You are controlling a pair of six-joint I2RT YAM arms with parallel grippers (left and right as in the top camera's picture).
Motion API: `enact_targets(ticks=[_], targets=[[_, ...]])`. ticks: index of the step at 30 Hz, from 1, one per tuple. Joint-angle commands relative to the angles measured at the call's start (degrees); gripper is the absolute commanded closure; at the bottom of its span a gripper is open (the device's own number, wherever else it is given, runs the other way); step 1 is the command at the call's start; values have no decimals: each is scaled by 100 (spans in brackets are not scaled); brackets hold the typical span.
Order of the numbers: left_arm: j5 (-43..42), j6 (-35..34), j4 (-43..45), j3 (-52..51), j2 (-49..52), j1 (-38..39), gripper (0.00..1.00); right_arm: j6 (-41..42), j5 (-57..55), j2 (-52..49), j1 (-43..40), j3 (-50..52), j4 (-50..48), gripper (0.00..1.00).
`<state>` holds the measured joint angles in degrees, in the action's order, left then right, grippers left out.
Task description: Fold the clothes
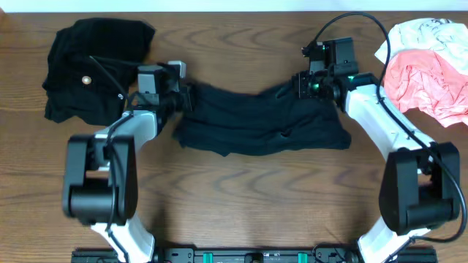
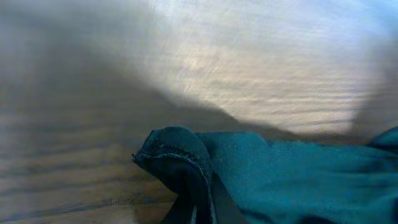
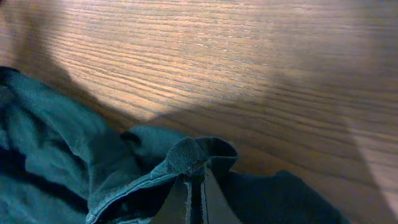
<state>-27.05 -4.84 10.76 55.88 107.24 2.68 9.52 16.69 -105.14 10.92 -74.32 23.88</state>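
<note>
A dark teal shirt (image 1: 256,120) lies stretched across the middle of the wooden table. My left gripper (image 1: 184,97) is shut on its upper left edge; the left wrist view shows the hemmed fabric (image 2: 186,155) pinched between the fingers (image 2: 198,211). My right gripper (image 1: 298,86) is shut on the shirt's upper right edge; the right wrist view shows a fold of cloth (image 3: 186,155) caught between the fingertips (image 3: 194,186). The top edge sags between the two grippers.
A crumpled black garment (image 1: 88,69) with a small pale button (image 1: 86,79) lies at the back left. A pink garment (image 1: 424,84) and a white one (image 1: 424,33) are piled at the back right. Bare wood shows in front of the shirt.
</note>
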Motion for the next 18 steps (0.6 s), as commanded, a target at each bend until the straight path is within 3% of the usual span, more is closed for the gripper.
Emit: enact_targets(ticks=[1,8,18], targets=[[-37,354,-162,94,-568,-13,94,-105,-356,354,42,-74,140,99],[-26,863,-1075,94,-1115,-13,94,-105,-664,389,42,-74,566,99],[269,892,-2212,94,-1189,-9,94,-105,-780,389,42,-74,979,99]])
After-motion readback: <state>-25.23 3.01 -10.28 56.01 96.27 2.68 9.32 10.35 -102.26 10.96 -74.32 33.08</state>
